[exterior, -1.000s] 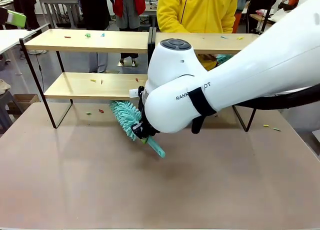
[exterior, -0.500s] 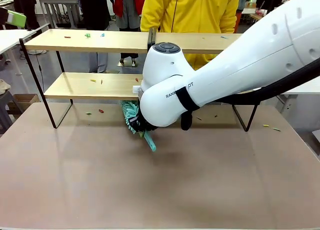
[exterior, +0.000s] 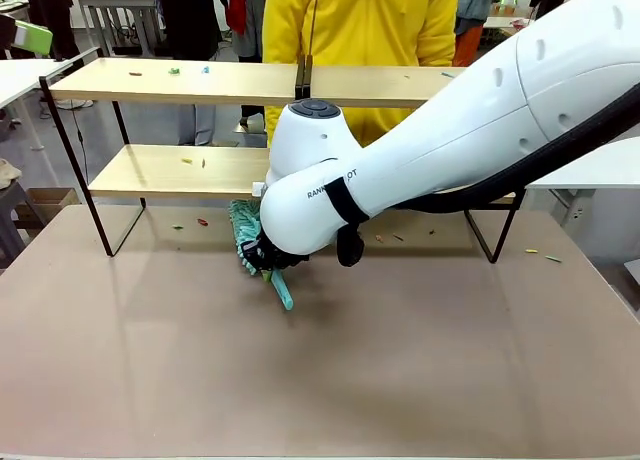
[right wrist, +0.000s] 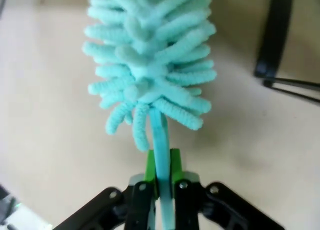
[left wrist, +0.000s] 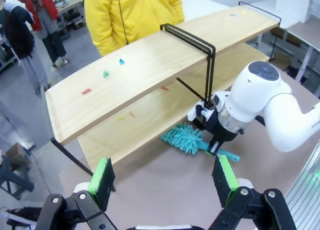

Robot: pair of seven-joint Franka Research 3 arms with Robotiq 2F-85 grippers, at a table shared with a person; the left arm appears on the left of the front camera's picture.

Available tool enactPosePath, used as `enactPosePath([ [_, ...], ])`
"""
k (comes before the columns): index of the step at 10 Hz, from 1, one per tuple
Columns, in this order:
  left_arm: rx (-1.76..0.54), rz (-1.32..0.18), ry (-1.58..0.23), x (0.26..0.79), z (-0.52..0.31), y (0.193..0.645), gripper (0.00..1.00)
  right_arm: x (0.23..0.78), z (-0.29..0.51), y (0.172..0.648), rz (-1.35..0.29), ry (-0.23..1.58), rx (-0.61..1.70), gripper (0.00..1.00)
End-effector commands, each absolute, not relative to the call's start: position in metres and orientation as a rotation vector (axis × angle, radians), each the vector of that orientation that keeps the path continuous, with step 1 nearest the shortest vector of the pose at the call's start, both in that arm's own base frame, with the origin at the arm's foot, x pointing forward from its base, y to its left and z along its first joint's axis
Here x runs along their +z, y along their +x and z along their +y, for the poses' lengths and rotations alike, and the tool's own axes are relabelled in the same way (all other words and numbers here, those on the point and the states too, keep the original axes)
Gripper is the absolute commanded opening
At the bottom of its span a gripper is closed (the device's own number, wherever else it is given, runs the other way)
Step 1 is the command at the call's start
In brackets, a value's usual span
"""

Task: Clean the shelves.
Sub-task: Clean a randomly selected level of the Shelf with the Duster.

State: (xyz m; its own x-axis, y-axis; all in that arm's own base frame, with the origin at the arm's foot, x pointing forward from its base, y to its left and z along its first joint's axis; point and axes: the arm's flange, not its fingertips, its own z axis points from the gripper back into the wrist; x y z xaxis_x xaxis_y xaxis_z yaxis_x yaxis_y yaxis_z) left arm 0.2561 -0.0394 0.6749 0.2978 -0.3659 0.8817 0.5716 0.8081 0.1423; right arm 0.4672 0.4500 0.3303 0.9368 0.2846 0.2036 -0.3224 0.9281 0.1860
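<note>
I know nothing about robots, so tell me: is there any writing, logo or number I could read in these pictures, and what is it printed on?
"RAN": black capitals on the white shell of the right arm; a black strap covers the middle, and "OT" shows past it.
Left wrist view: dark letters on that same arm at the picture's edge, too small to read.
No readable print on the shelves, the teal duster or the person's yellow top.

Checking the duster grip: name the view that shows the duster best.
Right wrist view: the duster is close up, handle clamped in the right gripper. Front view: the right arm hides part of it. Left wrist view: it looks small, near the lower shelf.
</note>
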Motion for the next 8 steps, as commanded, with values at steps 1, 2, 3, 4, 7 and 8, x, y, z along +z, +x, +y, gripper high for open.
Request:
enactPosePath([
  [1, -0.629, -1.11, -0.216, 0.674, -0.039, 0.258, 1.0, 0.337, 0.46, 0.482, -0.159, 0.256, 0.363, 0.12],
  [2, -0.629, -1.11, -0.216, 0.674, -0.039, 0.258, 1.0, 0.334, 0.468, 0.485, -0.141, 0.254, 0.386, 0.12],
  [3, -0.629, -1.11, -0.216, 0.674, -0.039, 0.258, 1.0, 0.331, 0.475, 0.487, -0.132, 0.258, 0.406, 0.12],
  [4, -0.629, -1.11, -0.216, 0.674, -0.039, 0.258, 1.0, 0.331, 0.483, 0.487, -0.149, 0.262, 0.422, 0.12],
  [7, -0.629, -1.11, -0.216, 0.674, -0.039, 0.258, 1.0, 0.327, 0.494, 0.48, -0.164, 0.259, 0.471, 0.12],
  [8, -0.629, -1.11, -0.216, 0.674, -0.039, 0.258, 1.0, 0.328, 0.497, 0.482, -0.165, 0.274, 0.477, 0.12],
])
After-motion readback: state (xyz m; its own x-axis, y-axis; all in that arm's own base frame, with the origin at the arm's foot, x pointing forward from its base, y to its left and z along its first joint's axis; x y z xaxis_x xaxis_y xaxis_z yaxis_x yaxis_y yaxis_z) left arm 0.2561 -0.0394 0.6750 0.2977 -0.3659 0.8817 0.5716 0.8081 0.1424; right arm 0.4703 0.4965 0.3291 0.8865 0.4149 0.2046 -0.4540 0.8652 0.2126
